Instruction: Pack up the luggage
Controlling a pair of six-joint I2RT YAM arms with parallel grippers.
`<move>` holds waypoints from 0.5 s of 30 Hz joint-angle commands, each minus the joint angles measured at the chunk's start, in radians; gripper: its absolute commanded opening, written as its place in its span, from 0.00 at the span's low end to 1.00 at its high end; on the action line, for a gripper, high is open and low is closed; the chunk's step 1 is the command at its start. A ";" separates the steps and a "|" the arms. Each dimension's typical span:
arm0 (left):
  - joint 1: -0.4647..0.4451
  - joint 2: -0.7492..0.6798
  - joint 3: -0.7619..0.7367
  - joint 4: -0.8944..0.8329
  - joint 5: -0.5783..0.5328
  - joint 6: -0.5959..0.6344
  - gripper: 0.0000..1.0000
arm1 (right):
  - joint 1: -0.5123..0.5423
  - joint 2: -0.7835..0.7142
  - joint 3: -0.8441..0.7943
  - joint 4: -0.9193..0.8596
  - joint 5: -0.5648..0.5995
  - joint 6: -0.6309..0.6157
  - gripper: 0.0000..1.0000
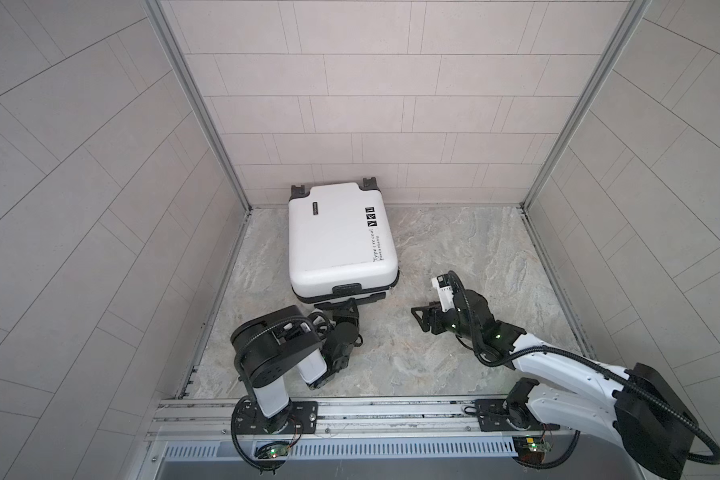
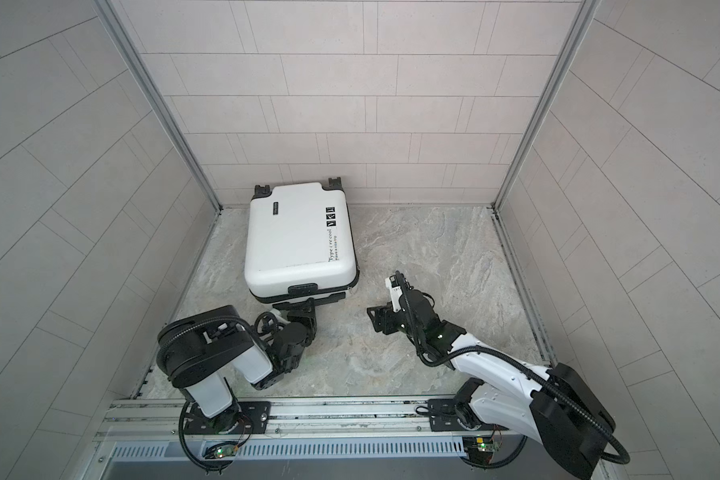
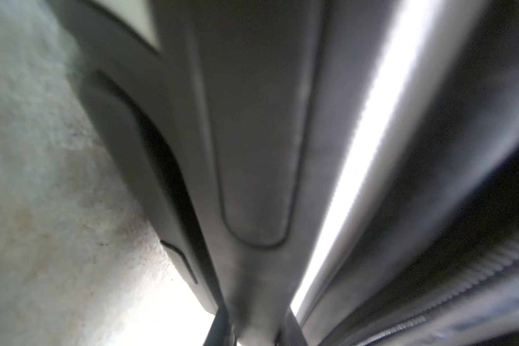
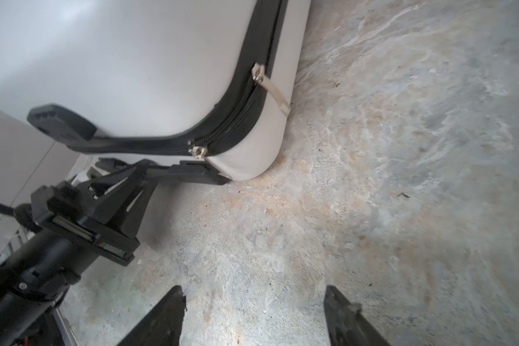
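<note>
The luggage (image 1: 341, 237) (image 2: 298, 237) is seen lying flat and closed on the floor (image 1: 454, 249), white shell with black lettering turned up, left of the middle in both top views. Its wheels (image 1: 298, 191) are set against the back wall (image 1: 391, 124), and its handle (image 1: 371, 296) end is turned toward the robot. In the right wrist view the luggage (image 4: 117, 60) is shown from its near right corner, where a black zipper (image 4: 240, 113) is run around the edge; a metal pull (image 4: 271, 88) is hung over the lower shell.

The handle (image 4: 186, 172) is drawn a little way out from the near end, low above the floor. The left claw (image 1: 341, 306) (image 2: 298, 305) (image 4: 146, 170) is closed on it, the two fingers pinched at its end. In the left wrist view only a blurred close-up of the handle (image 3: 252, 149) is given.

The right claw (image 1: 420, 319) (image 2: 375, 318) (image 4: 252, 292) is held low over bare floor, to the right of the luggage and apart from it. Its jaws are spread wide and nothing is held between them.
</note>
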 commanded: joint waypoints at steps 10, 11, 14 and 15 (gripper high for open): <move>0.014 -0.029 0.004 0.006 0.006 0.060 0.00 | 0.049 0.342 0.110 0.335 0.032 -0.107 0.62; 0.013 -0.031 0.004 0.007 0.010 0.062 0.00 | 0.048 0.363 0.116 0.355 0.036 -0.107 0.58; 0.013 -0.037 0.005 0.007 0.014 0.065 0.00 | 0.046 0.411 0.128 0.406 0.048 -0.099 0.55; 0.014 -0.037 0.003 0.006 0.015 0.068 0.00 | 0.046 0.426 0.133 0.423 0.050 -0.096 0.54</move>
